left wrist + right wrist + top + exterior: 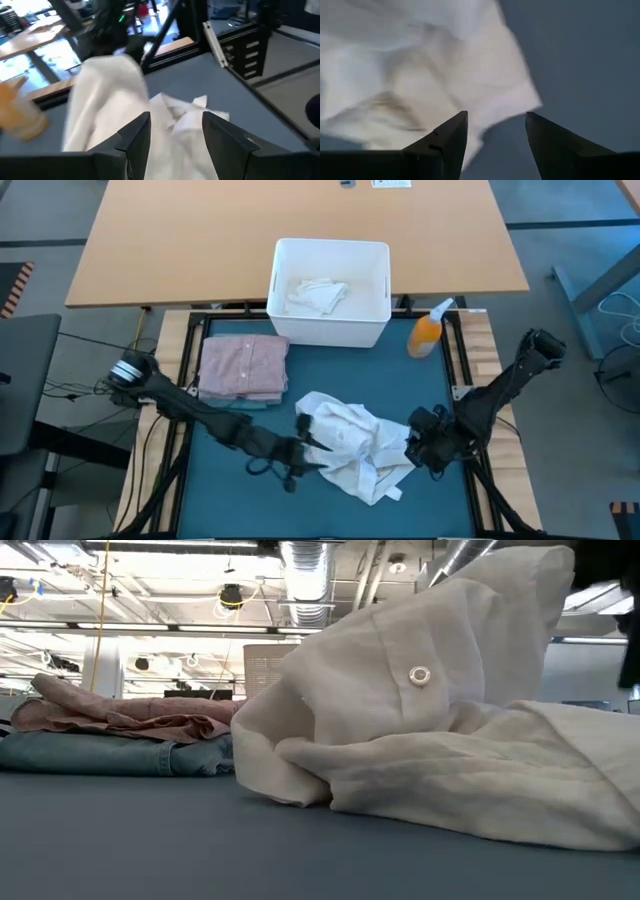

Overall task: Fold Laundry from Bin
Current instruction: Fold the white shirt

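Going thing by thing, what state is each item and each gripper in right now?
white garment: crumpled on the mat, unfolded.
pink shirt: folded, stacked on the jeans.
jeans: folded, beneath the pink shirt.
bin: upright, white cloth inside.
spray bottle: upright beside the bin.
left gripper: open, at the garment's edge.
right gripper: open, holding nothing.

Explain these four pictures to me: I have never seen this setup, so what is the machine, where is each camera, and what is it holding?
Two dark robot arms work over a teal-blue table mat. One camera looks down from above, one sits at table height, and one rides on each wrist. A crumpled white cloth garment lies mid-mat, between the left gripper and the right gripper. Both grippers are open at the cloth's edges and hold nothing. A folded dusty pink shirt lies on folded light blue jeans. Behind stand a white plastic bin with more white cloth and an orange spray bottle.
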`<act>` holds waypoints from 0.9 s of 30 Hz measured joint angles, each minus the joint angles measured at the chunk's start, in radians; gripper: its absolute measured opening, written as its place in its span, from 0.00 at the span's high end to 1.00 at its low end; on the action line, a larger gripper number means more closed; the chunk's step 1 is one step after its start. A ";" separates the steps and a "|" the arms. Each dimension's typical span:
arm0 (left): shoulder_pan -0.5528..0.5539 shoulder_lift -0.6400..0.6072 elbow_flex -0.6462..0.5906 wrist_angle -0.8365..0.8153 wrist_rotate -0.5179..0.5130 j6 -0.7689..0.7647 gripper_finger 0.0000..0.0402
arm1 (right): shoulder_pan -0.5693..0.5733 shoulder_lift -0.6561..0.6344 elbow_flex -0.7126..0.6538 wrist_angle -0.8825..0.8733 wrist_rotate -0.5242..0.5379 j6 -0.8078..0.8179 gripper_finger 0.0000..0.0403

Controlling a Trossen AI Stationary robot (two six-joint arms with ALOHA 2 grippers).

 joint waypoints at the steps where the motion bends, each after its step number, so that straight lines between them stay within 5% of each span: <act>1: 0.007 0.039 0.048 -0.022 0.024 0.000 0.58 | 0.001 0.001 -0.029 0.008 0.004 0.028 0.44; 5: 0.029 0.201 0.243 -0.144 0.149 -0.012 0.58 | 0.004 0.000 -0.143 0.092 0.039 0.082 0.44; 11: 0.060 0.416 0.513 -0.336 0.129 0.006 0.58 | 0.001 0.001 -0.285 0.244 0.128 0.086 0.44; 18: 0.093 0.612 0.666 -0.489 0.150 -0.078 0.58 | -0.002 0.003 -0.422 0.496 0.131 0.107 0.46; 22: 0.099 0.682 0.687 -0.487 0.214 -0.123 0.58 | 0.018 0.002 -0.463 0.621 0.112 0.092 0.57; 27: 0.102 0.706 0.691 -0.524 0.249 -0.162 0.61 | 0.060 0.003 -0.462 0.758 0.092 0.066 0.86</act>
